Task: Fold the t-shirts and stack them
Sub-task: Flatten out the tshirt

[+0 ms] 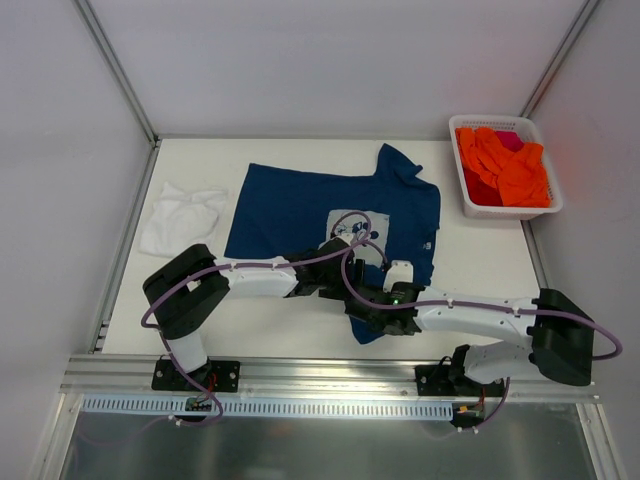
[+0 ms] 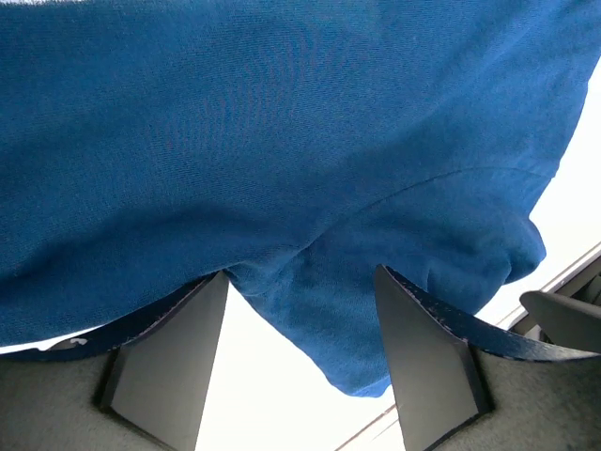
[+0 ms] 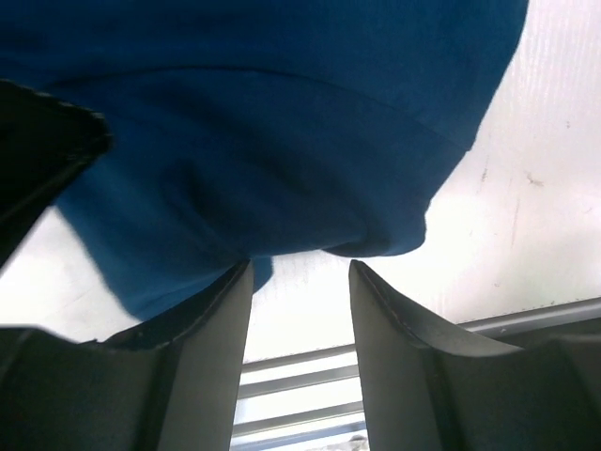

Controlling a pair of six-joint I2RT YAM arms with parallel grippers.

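In the top view the navy tee (image 1: pixel 300 205) lay spread face up in the middle of the table (image 1: pixel 480 260). Its collar pointed to the right and its pale print (image 1: pixel 350 228) sat right of centre. The white tee (image 1: pixel 180 218) was crumpled at the left edge, well apart from the navy one. A basket (image 1: pixel 512 212) of orange cloths (image 1: pixel 505 165) stood in the upper right corner.

Both arms reached in from the bottom of the frame and met over the tee's lower right part, just below the print, with their wrists close together.

In the left wrist view the left gripper (image 2: pixel 300 272) stood wide, its dark fingers (image 2: pixel 164 366) well apart at the bottom of the frame. Blue cloth filled the upper part of that view. A fold of it hung down into the gap and touched both fingertips, with white table showing below the fold.

In the right wrist view the right gripper (image 3: pixel 300 265) was also apart, though narrower. The tee's rounded edge ended right at its fingertips (image 3: pixel 404 357), and only bare table and a metal rail (image 3: pixel 394 329) showed between them. Nothing was in that claw. The cloth covered the upper left of that view, and the table was bare at the right.
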